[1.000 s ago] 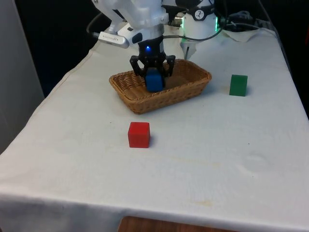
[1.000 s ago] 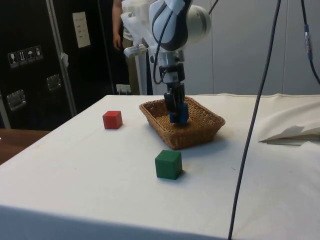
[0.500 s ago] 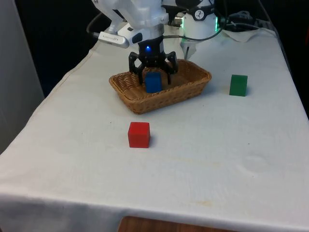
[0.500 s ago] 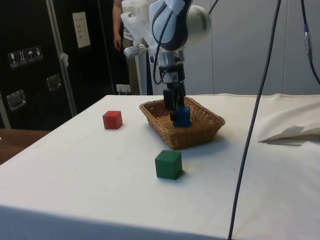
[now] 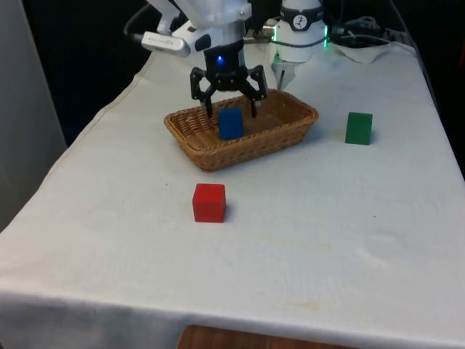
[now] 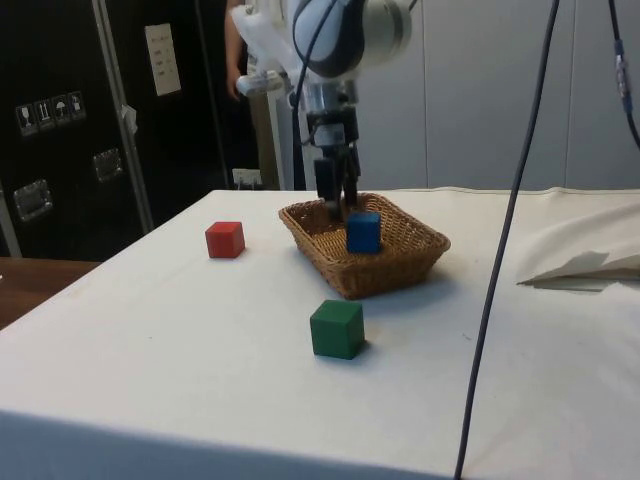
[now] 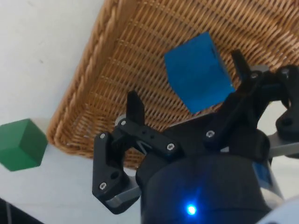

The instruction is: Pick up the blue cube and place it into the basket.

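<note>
The blue cube rests inside the wicker basket, free of the fingers; I also see the blue cube in the basket from the side, and the blue cube on the basket's weave in the wrist view. My black gripper hangs open just above the cube, fingers spread to either side of it. From the side the gripper stands over the basket, above the cube. In the wrist view the gripper is wide open with the cube beyond the fingertips.
A red cube lies on the cloth in front of the basket. A green cube stands to the front view's right of it. A person stands behind the table. A black cable hangs down at the table's side.
The gripper opened and let go of the blue cube, which now sits in the basket. The gripper has since risen a little above it.
</note>
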